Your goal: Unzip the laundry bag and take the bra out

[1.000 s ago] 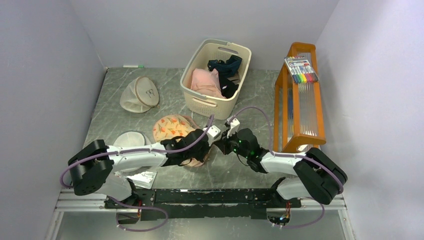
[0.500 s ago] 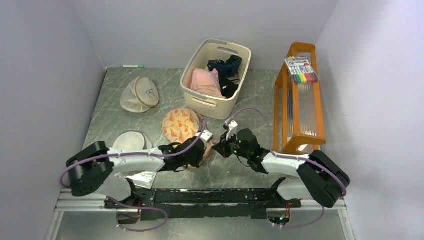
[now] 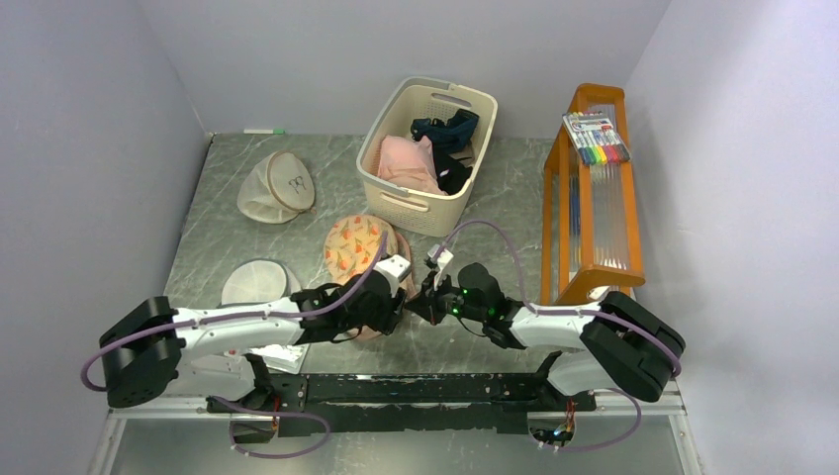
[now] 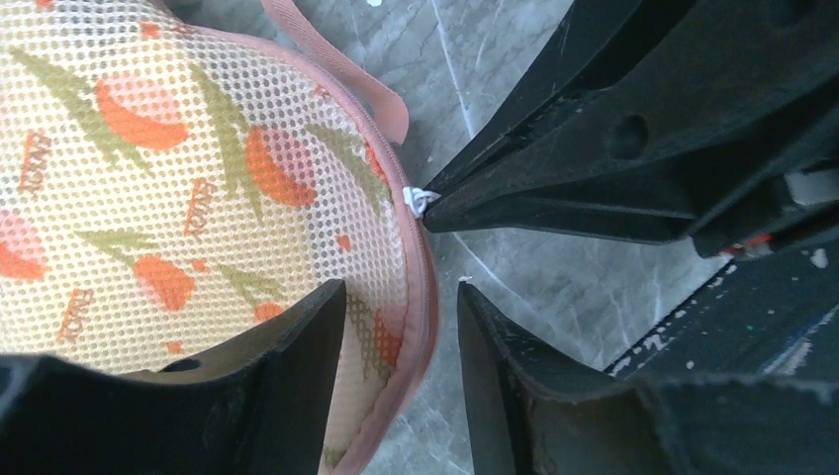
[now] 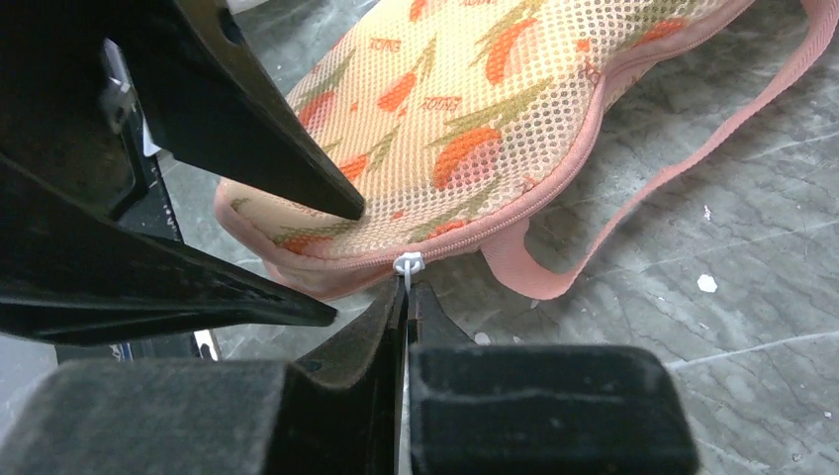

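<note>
Retreated, right gripper pinches zip pull on mesh laundry bag; left gripper spread.

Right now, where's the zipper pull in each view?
Left wrist: zipper pull centre frame, at the right hand's tips.
Right wrist: lower centre, pinched by that hand.
Top external: too small to see; where the right hand meets the laundry bag.
Shared landmark: bag's pink rim.
</note>
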